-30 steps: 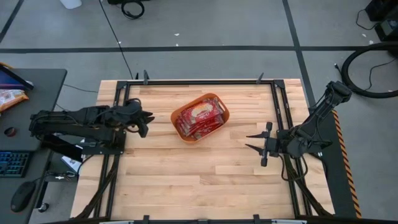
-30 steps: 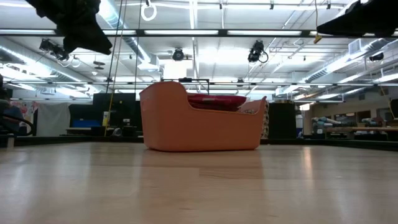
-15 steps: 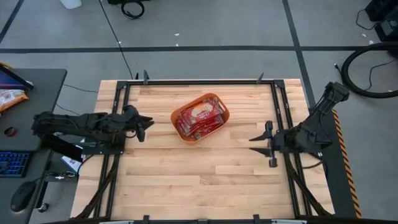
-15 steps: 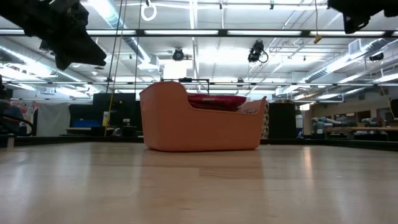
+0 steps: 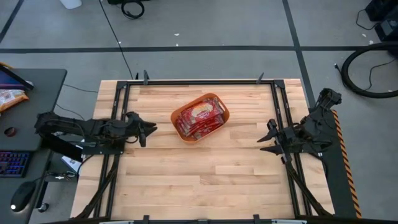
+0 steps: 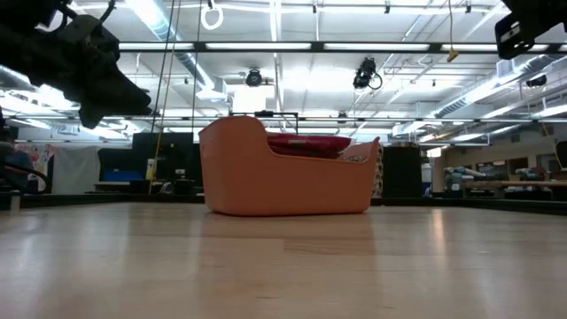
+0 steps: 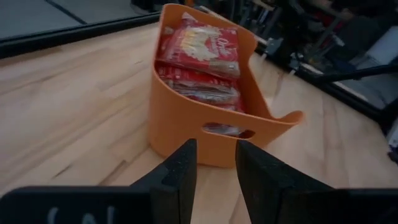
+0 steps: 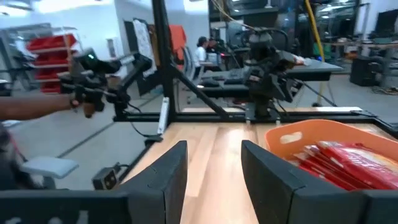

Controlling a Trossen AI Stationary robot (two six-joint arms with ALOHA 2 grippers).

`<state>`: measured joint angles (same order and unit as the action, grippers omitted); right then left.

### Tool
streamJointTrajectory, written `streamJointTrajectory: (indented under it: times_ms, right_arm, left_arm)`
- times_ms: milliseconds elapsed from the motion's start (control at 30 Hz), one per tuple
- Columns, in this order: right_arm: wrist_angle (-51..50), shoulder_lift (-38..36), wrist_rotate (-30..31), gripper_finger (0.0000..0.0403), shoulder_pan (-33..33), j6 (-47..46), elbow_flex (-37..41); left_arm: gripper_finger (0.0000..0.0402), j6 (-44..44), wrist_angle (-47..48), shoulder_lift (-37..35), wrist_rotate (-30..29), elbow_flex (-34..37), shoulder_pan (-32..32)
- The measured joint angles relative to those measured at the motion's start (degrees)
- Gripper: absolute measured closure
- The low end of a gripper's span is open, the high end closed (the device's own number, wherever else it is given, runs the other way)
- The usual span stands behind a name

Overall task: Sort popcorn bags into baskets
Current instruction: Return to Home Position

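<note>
Left claw hangs at the left edge of the desk in the high view, its fingers parted a little and holding nothing. Right claw sits at the right edge, spread wider and gripping nothing. An orange basket stands just above the frame's centre, well apart from both claws, and is filled with overlapping red popcorn bags. Both arms are held raised, pointing inward.

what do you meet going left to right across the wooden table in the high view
left gripper, jaws open → orange tub with the popcorn bags inside → right gripper, jaws open
</note>
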<state>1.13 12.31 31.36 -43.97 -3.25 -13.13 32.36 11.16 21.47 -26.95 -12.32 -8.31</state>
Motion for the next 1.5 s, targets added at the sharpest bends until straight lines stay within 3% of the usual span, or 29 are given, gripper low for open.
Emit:
streamJointTrajectory:
  times_ms: [167, 467, 833, 1033, 1167, 1300, 1500]
  right_arm:
    - [-1.7, -5.7, -3.8, 0.0247, 0.0, -0.4, 1.2]
    - [-3.3, -11.8, -7.6, 0.0247, 0.0, -0.6, 3.0]
    - [-5.1, -12.2, -10.0, 0.0247, 0.0, -1.8, 3.1]
    - [-4.2, -12.2, -7.9, 0.0247, 0.0, -2.2, 4.6]
    - [-3.8, -12.2, -6.2, 0.0247, 0.2, -3.7, 5.0]
    - [-4.8, -12.2, -8.5, 0.0247, 0.3, -4.7, 5.0]
    - [-2.5, -12.1, -11.4, 0.0247, 0.3, -3.7, 7.6]
  left_arm:
    - [0.0285, 0.1, -4.0, -0.3, 1.4, 3.8, -1.7]
    - [0.0291, -3.0, -3.2, -2.6, 1.5, 4.1, -3.6]
    - [0.0364, -4.1, 3.4, -11.1, 1.1, 4.2, -3.5]
    - [0.0394, -5.8, 2.3, -13.0, 1.1, 4.2, -3.5]
    - [0.0395, -6.1, -5.0, -13.0, 2.7, 7.8, -3.5]
    - [0.0394, -8.9, -15.1, -12.0, 6.0, 11.5, -3.5]
    - [0.0395, -12.0, -15.9, -11.8, 6.2, 11.8, -3.5]
